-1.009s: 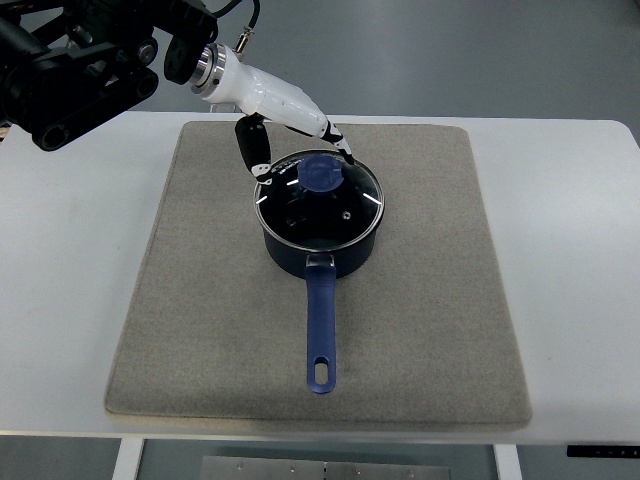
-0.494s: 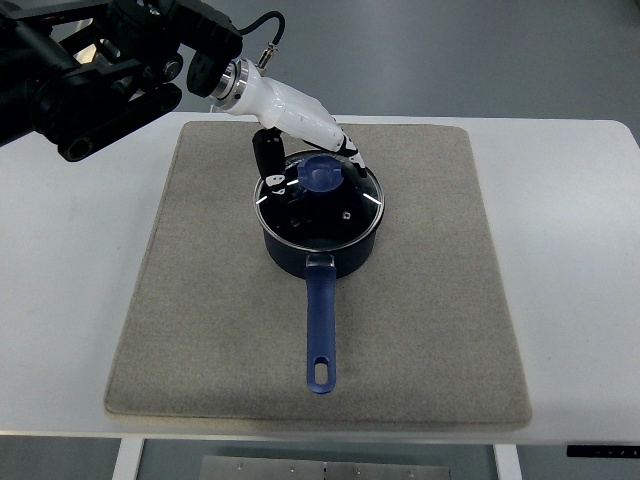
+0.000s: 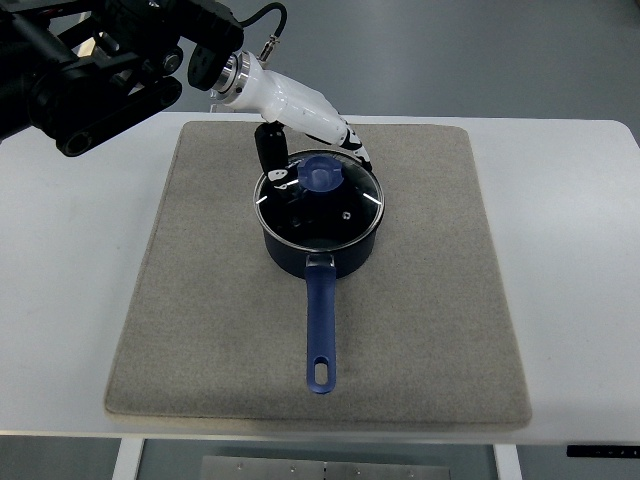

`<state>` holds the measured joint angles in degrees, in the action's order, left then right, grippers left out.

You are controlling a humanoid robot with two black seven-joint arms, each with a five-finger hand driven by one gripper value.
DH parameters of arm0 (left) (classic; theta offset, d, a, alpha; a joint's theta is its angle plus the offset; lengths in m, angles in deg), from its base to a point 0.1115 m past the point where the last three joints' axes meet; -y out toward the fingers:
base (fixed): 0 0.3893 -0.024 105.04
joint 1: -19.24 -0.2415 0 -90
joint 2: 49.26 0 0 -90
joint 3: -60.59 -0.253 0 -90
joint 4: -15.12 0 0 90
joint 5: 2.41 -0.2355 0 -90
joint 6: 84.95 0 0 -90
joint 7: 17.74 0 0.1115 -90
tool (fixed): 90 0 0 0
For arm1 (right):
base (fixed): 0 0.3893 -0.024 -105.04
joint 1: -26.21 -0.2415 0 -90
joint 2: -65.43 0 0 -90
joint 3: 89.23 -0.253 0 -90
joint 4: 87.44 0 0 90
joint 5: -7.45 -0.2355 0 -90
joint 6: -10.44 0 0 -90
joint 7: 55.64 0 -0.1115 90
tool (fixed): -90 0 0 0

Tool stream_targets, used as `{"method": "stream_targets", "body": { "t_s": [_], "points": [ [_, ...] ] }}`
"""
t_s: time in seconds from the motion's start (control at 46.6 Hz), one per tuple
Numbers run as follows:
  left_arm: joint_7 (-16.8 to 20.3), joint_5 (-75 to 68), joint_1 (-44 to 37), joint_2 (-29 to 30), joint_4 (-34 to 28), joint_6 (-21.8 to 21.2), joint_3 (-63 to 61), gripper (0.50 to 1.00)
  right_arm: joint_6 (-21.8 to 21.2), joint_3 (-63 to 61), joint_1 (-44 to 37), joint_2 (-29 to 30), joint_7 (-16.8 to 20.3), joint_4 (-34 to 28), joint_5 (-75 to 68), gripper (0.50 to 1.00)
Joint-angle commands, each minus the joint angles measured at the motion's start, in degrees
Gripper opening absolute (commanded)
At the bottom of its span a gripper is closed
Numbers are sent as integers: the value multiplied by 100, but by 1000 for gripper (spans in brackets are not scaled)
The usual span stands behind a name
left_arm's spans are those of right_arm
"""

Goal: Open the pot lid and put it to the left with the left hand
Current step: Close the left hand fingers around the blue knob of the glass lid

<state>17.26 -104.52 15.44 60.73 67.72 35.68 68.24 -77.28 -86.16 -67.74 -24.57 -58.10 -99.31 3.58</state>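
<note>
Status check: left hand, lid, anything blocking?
Left hand over the pot, fingers around the lid knob, grasp unconfirmed. Lid seated on pot. Right hand out of view. Mat left of pot clear.

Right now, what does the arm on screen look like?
Only the left arm shows: a bulky black jointed arm, a silver metal wrist ring, a black cable looped above it, and a glossy white-shelled left hand with black fingers.

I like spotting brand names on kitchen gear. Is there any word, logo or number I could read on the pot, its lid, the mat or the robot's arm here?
None can be read. The pot, its glass lid, the grey mat and the left hand show no legible print; the white streaks on the lid are only reflections.
</note>
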Motion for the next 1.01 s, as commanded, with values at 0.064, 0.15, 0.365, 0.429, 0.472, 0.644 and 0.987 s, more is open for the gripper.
{"method": "stream_targets", "body": {
  "t_s": [0.064,0.15,0.365,0.429,0.472,0.644,0.987],
  "points": [
    [0,-10,54,5,-12,39,-17,990,0,-9,0,0,0,0,0,915],
    [0,-2,125,14,-12,57,-70,990,0,0,0,0,0,0,0,915],
    [0,-2,186,5,5,66,-307,990,0,0,0,0,0,0,0,915],
    [0,-2,178,-3,5,66,-316,990,0,0,0,0,0,0,0,915],
    [0,-2,178,-12,14,74,-316,990,0,0,0,0,0,0,0,915],
    [0,-2,178,-30,5,74,-316,990,0,0,0,0,0,0,0,915],
    [0,42,90,-91,5,57,-378,992,0,0,0,0,0,0,0,915]
  ]
}}
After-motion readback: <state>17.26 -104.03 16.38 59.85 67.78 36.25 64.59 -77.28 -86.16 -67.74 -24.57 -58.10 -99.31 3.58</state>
